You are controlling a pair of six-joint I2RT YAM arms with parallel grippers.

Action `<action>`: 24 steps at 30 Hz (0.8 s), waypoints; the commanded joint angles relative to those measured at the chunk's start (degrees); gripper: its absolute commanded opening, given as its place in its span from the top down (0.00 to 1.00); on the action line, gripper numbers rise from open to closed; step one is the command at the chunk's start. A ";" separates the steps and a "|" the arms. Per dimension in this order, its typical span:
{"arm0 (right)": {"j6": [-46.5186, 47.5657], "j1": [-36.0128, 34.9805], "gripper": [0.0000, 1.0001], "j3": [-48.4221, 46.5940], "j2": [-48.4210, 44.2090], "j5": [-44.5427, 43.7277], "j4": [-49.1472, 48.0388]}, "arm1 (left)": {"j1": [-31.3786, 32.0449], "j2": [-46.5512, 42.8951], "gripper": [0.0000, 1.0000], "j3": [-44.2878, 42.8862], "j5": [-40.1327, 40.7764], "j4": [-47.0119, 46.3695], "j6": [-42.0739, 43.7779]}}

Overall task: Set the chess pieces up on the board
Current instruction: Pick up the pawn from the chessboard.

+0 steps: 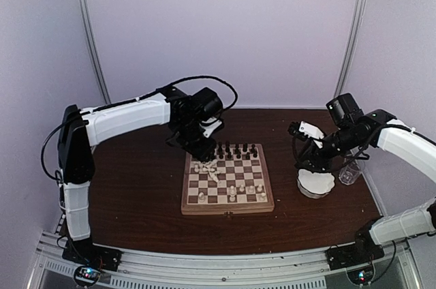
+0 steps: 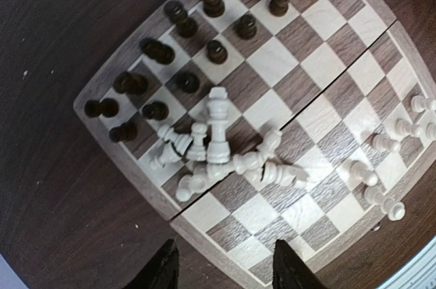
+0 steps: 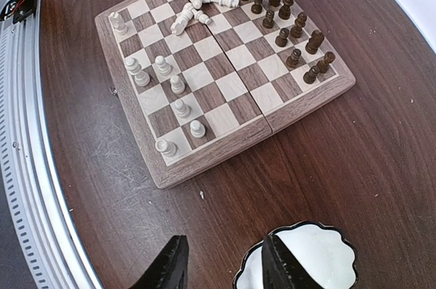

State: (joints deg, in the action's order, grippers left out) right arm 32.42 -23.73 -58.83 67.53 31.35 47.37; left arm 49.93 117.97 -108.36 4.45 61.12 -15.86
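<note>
Both open: left pincer (image 2: 223,272) at frame bottom below toppled cream pieces (image 2: 231,163) on the board (image 2: 327,108), right pincer (image 3: 225,265) beside white bowl (image 3: 317,258).

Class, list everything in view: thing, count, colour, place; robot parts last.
Table: one, dark brown, under everything.
Board: one, brown-and-cream checks, table centre.
Dark pieces: about sixteen, brown-black, far rows.
Heaped pieces: several, cream, mostly toppled, board's far left.
Standing pieces: about eight, cream, near rows.
Bowl: one, white, right of board.
Cup: one, clear, beside bowl.
Left arm: one, white and black, jaws open near heap.
Right arm: one, white and black, jaws open by bowl.
</note>
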 commanded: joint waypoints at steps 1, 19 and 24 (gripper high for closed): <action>-0.96 -0.21 0.62 -2.40 2.16 0.92 1.29 | -0.32 -3.12 0.51 6.79 6.33 -4.05 -4.64; -0.98 -0.09 0.61 0.71 3.95 0.46 -1.40 | -3.69 -6.02 0.53 16.76 5.16 -19.79 -16.89; -0.45 -0.04 0.61 0.81 3.69 0.21 -1.28 | -4.54 -6.05 0.62 15.60 2.65 -16.80 -12.72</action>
State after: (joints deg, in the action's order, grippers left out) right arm 31.57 -23.75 -58.59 71.92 31.48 46.85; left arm 45.98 113.97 -91.61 9.04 43.09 -32.18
